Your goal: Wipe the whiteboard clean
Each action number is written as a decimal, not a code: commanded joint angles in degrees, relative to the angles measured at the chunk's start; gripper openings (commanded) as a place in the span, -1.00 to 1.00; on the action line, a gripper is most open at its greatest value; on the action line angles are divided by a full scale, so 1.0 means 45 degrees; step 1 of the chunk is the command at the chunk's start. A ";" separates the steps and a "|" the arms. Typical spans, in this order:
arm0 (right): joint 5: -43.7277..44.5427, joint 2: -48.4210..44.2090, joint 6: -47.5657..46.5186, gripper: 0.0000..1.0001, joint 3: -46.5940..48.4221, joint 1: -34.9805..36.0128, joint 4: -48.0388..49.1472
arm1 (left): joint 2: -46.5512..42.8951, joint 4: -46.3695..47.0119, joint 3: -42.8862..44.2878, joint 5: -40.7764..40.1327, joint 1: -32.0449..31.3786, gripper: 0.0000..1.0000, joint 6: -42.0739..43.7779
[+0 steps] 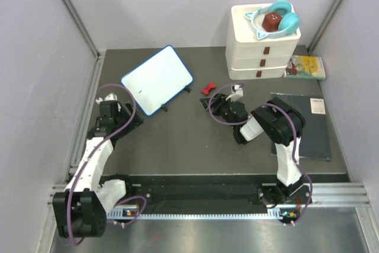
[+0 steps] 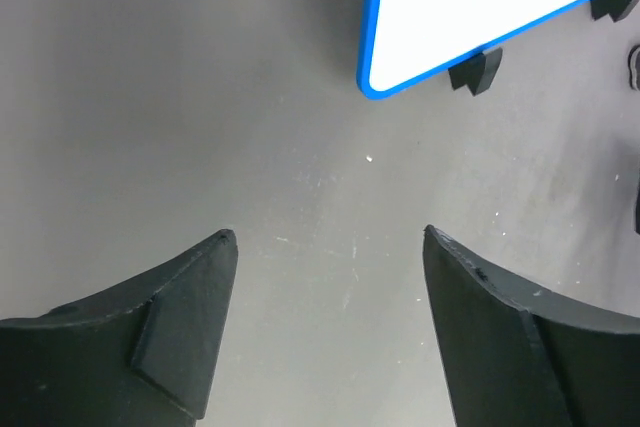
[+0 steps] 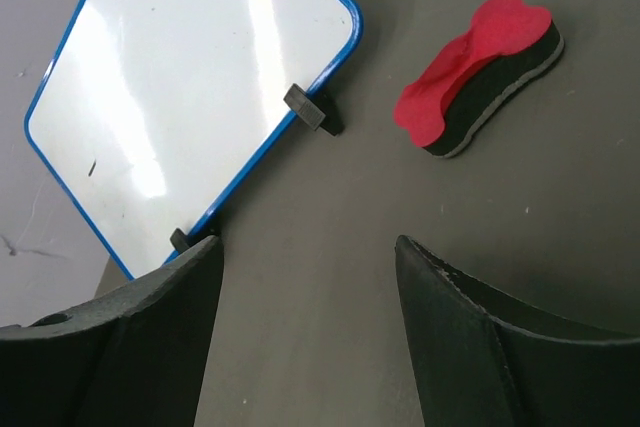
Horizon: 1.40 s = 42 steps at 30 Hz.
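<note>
Board-cleaning, eraser not in either gripper. The whiteboard (image 1: 157, 80) is standing tilted on its small black feet at the back left of the counter (image 1: 177, 140), its face reading almost clean; only a tiny dark fleck is showing near one edge in the right wrist view. The red-topped eraser (image 3: 480, 72) is lying loose on the counter just right of the board, touching nothing. The right gripper (image 3: 305, 242) is hovering short of it, fingers spread and empty. The left gripper (image 2: 325, 237) is hanging low near the board's near corner, also spread and empty. Judging this as the fetch-the-eraser step: the right arm is needing to travel forward and right, straddle the eraser across its narrow waist, then close. The counter is looking dark grey and matte, lightly specked. Pale walls and metal rails are boxing the cell in. A white drawer stack (image 1: 263, 57) carrying teal headphones (image 1: 275, 16) is sitting back right, a booklet (image 1: 306, 67) beside it, and a flat black pad (image 1: 314, 128) under the right arm.
</note>
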 commanded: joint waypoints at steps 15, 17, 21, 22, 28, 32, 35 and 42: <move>-0.1407 -0.2347 -0.1323 0.43 0.0587 -0.0367 0.0534 | 0.1120 0.0040 0.0804 0.1560 0.3624 0.88 0.0379; -0.1995 -0.3261 -0.1459 0.43 0.2121 -0.0505 -0.4065 | 0.1395 0.0646 0.0431 0.2739 0.4638 0.88 0.0359; -0.1842 -0.3658 -0.4031 0.43 0.5682 -0.0466 -1.1108 | 0.2137 0.2303 -0.0448 0.5006 0.5774 0.88 0.0223; -0.1415 -0.3658 -0.4405 0.44 0.6674 -0.0466 -1.2044 | 0.2216 0.2638 -0.0837 0.5706 0.5989 0.87 0.0048; -0.0277 -0.2295 -0.5699 0.52 1.0579 -0.0777 -1.8083 | 0.2548 0.4202 -0.2031 0.6669 0.6538 0.87 -0.0520; -0.1273 0.0379 -0.5425 0.54 1.4506 -0.1383 -2.2240 | 0.2938 0.4554 -0.2188 0.7273 0.6518 0.86 -0.0598; -0.1781 0.2878 -0.5406 0.60 1.7984 -0.1715 -2.5290 | 0.3037 0.4846 -0.2208 0.7567 0.6519 0.86 -0.0695; -0.1879 0.4918 -0.4236 0.63 2.0636 -0.2282 -2.8052 | 0.3096 0.5746 -0.2656 0.8231 0.6538 0.85 -0.1008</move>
